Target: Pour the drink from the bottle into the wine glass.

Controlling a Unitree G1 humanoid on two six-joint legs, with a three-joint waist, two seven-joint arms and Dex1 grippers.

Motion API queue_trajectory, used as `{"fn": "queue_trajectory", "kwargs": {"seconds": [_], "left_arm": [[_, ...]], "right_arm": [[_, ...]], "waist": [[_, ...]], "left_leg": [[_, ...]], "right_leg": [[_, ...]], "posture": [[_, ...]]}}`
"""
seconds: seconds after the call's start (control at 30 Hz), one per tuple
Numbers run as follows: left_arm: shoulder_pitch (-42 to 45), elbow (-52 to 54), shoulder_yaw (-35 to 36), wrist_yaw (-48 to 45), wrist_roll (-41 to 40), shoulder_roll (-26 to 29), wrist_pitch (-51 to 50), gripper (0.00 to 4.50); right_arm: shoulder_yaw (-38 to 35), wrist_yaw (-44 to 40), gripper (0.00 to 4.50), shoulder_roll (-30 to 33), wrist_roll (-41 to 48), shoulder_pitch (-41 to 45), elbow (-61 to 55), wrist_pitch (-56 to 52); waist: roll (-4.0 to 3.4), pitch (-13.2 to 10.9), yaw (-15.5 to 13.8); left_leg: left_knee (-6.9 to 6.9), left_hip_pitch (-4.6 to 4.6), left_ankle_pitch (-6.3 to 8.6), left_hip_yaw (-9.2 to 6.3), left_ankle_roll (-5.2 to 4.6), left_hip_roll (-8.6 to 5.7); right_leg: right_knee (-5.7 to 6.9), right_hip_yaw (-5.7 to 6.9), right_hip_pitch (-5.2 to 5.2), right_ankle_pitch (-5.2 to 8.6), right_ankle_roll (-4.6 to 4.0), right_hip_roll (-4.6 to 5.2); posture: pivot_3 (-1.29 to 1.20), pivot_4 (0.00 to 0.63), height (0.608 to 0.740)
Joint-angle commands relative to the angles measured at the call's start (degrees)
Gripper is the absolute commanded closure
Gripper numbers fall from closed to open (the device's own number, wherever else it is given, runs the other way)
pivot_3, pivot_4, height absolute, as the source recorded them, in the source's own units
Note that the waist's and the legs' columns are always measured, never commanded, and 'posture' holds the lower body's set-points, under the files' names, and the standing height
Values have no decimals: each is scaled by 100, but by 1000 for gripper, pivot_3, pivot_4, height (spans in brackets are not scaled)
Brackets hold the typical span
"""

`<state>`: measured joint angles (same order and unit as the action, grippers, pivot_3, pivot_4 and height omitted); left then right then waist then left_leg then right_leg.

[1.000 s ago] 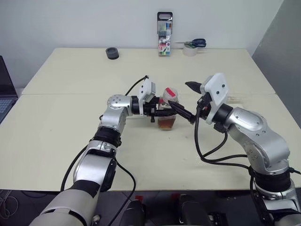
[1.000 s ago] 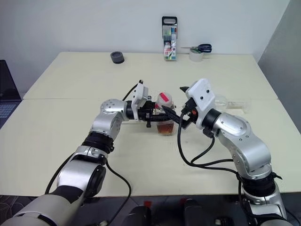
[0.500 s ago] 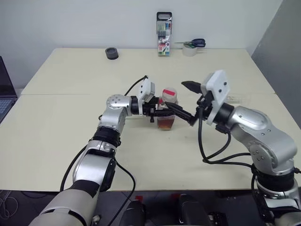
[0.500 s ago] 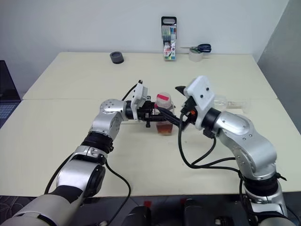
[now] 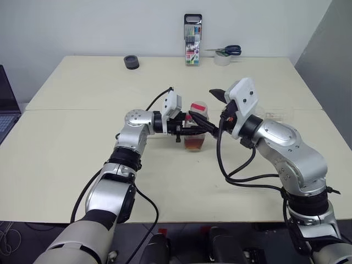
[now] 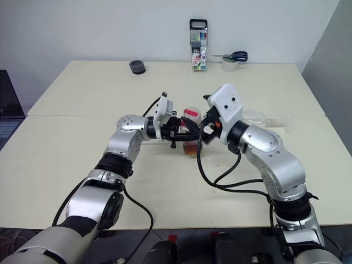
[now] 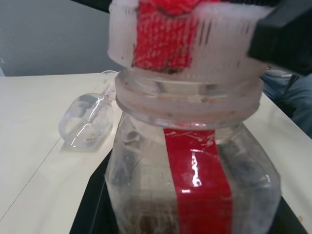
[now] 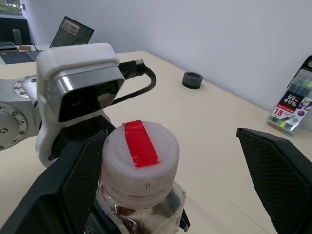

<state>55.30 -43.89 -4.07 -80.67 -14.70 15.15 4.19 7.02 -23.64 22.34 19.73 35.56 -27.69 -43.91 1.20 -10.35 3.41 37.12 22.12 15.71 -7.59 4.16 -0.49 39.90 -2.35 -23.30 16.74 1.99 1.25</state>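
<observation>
The bottle [image 5: 196, 137] stands upright on the middle of the table, with my left gripper [image 5: 187, 130] shut on its body from the left. Its white cap [image 8: 139, 156] carries a red strip, and the amber drink [image 5: 194, 145] fills the lower part. My right gripper [image 5: 202, 107] is open, its two fingers straddling the cap without touching it; one finger [image 8: 73, 180] lies on my left gripper's side, the other stands well clear. The wine glass [image 5: 273, 114] lies on its side on the table, right of the bottle, also seen as the glass [image 7: 87, 122] behind the bottle.
At the table's far edge stand a marker-pen case [image 5: 192, 48] and a tape roll [image 5: 222, 59] with scissors on it. A small black round object [image 5: 131, 61] sits at the far left. A laptop [image 5: 4, 113] is at the left edge.
My right gripper has moved left toward the bottle, and its open fingers now stand on either side of the cap. The left gripper and bottle have kept still.
</observation>
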Motion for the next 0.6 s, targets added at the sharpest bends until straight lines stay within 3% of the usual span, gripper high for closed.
{"fn": "queue_trajectory", "kwargs": {"seconds": [0.03,0.6], "left_arm": [[120,133,95,-32,-77,13,112,2860],[78,138,63,-27,-47,7,161,2860]], "right_arm": [[-158,7,0,9,1,63,-155,93],[-352,-72,0,153,298,-114,-448,-124]], "waist": [[0,0,0],[0,0,-1]], "left_leg": [[0,0,0,0,0,0],[-1,0,1,0,-1,0]], "right_leg": [[0,0,0,0,0,0],[0,0,0,0,0,0]], "posture": [[0,150,740],[0,150,740]]}}
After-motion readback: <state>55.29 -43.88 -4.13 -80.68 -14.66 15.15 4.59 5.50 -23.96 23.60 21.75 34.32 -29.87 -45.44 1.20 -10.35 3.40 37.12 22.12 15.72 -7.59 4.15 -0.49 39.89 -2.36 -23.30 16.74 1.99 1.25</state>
